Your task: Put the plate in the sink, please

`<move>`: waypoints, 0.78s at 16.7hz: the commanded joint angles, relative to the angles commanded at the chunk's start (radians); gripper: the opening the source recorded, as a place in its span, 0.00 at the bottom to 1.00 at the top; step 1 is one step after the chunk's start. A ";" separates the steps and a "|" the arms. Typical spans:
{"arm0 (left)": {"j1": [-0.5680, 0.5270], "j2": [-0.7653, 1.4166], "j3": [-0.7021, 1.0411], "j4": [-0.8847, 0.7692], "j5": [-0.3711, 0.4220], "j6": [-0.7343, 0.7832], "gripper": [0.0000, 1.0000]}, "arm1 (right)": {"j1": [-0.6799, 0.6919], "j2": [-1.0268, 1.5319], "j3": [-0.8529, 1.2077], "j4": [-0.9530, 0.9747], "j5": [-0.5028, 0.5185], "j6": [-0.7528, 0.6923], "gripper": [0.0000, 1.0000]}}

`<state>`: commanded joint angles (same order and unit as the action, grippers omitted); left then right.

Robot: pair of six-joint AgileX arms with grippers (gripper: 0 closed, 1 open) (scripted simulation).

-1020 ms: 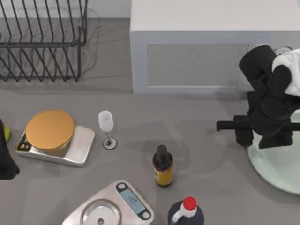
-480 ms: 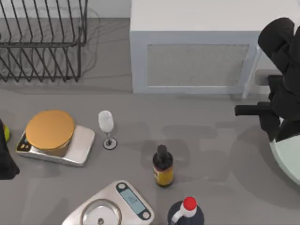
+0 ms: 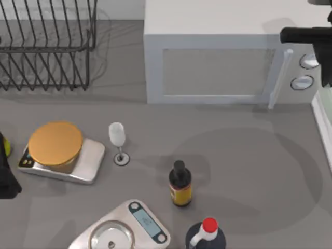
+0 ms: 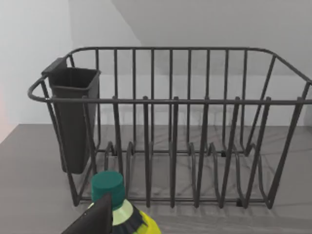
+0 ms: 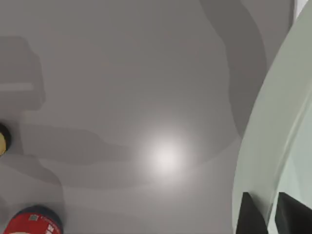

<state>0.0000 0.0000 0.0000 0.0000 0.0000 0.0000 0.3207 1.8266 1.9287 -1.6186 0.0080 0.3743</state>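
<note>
The pale mint-green plate [image 5: 273, 122] hangs above the grey counter, and my right gripper [image 5: 265, 207] is shut on its rim, one dark finger on each side. From above, only a strip of the plate [image 3: 324, 124] shows at the right edge, casting a broad round shadow on the counter. The right arm [image 3: 310, 35] is at the far right corner, over the microwave. My left arm [image 3: 5, 179] stays parked at the left edge. The sink is out of view.
A white microwave [image 3: 218, 57] stands at the back, a wire dish rack [image 3: 46, 46] at the back left. On the counter are a scale with a golden disc [image 3: 56, 142], a wine glass [image 3: 117, 136], a dark bottle [image 3: 180, 184], another scale [image 3: 124, 228] and a red-capped bottle [image 3: 207, 233].
My right arm has swung to the far right corner with the plate. The plate has risen off the counter and slid mostly past the right edge of the top view. The left arm is still.
</note>
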 joint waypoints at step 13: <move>0.000 0.000 0.000 0.000 0.000 0.000 1.00 | 0.015 0.049 0.244 -0.110 0.010 0.000 0.00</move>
<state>0.0000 0.0000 0.0000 0.0000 0.0000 0.0000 0.3358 1.8759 2.1725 -1.7284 0.0183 0.3745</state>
